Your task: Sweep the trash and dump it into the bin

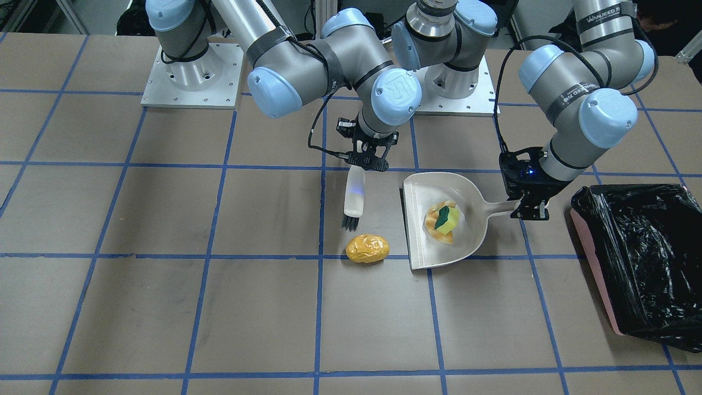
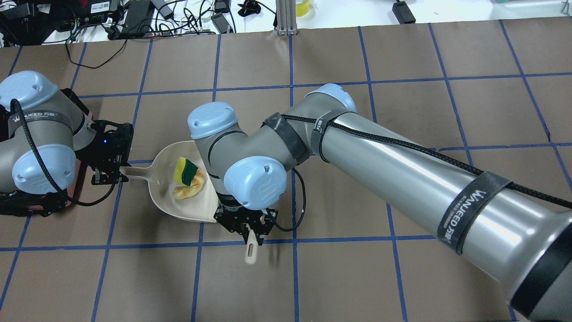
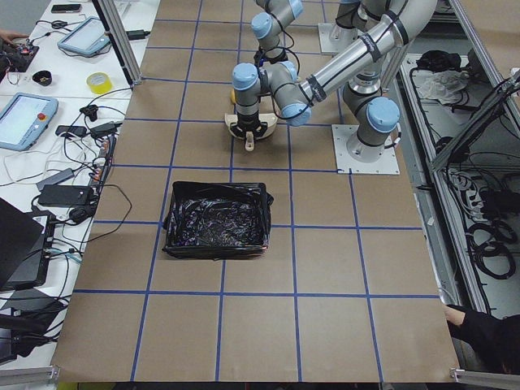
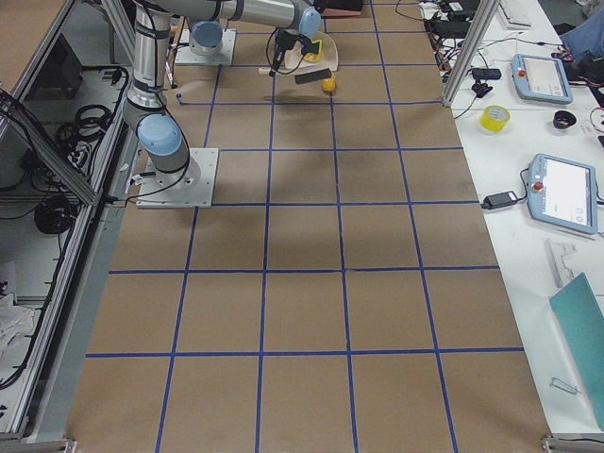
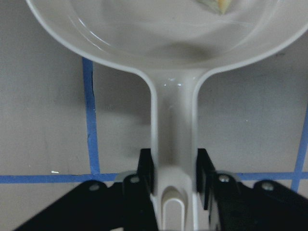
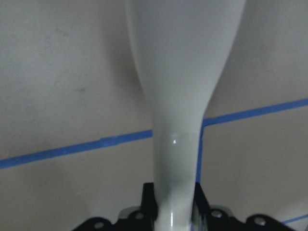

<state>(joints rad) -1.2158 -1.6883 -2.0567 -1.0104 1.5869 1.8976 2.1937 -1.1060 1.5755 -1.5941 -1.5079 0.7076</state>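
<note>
One bin [image 1: 596, 271] stands at the robot's far left. One golden roll [image 1: 367, 248] lies on the table, just beside one brush's [image 1: 354, 192] bristles. One dustpan [image 1: 466, 219] contains two items, sponge [image 1: 445, 219] touching pastry piece [image 1: 439, 235]. Left gripper [image 1: 529, 211], wrist low, clamps the dustpan handle. Right gripper [image 1: 368, 159], pointing down, clamps the brush handle.

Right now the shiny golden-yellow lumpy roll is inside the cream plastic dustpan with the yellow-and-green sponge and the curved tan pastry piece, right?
No. The golden-yellow lumpy roll lies on the table, outside the cream plastic dustpan, near its open edge. The yellow-and-green sponge and curved tan pastry piece are inside it. The exterior front-facing view shows this.
</note>
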